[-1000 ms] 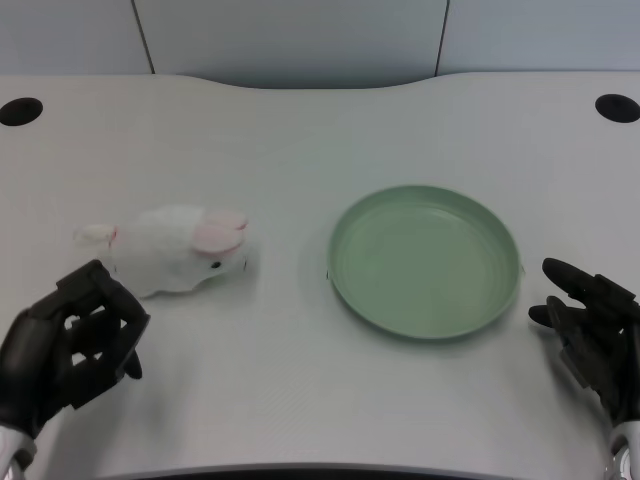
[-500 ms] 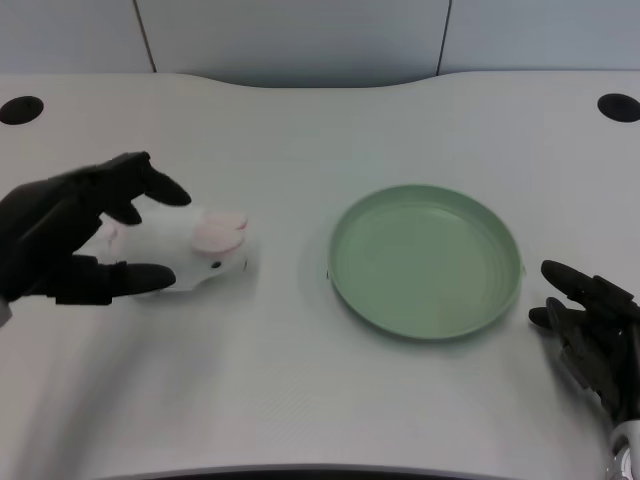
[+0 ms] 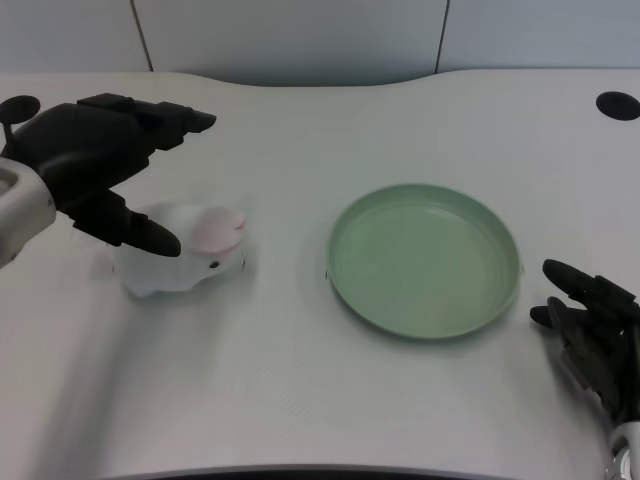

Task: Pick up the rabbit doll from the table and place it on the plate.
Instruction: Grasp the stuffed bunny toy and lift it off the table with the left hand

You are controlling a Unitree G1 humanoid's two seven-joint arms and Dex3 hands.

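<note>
The white rabbit doll [image 3: 188, 254] with pink ears lies on its side on the white table, left of centre. My left hand [image 3: 105, 160] hovers over the doll's rear end, fingers spread apart, thumb low near the doll's back and the other fingers reaching out above it. It holds nothing. The hand hides the doll's left end. The light green plate [image 3: 425, 260] sits to the right of the doll with nothing in it.
My right hand [image 3: 595, 335] rests at the table's lower right edge. Two dark round holes [image 3: 617, 106] sit in the table's far corners. A grey wall panel runs behind the table.
My left hand has risen from the table's near left edge and moved forward over the doll, fingers opening wide. The doll and plate have not moved.
</note>
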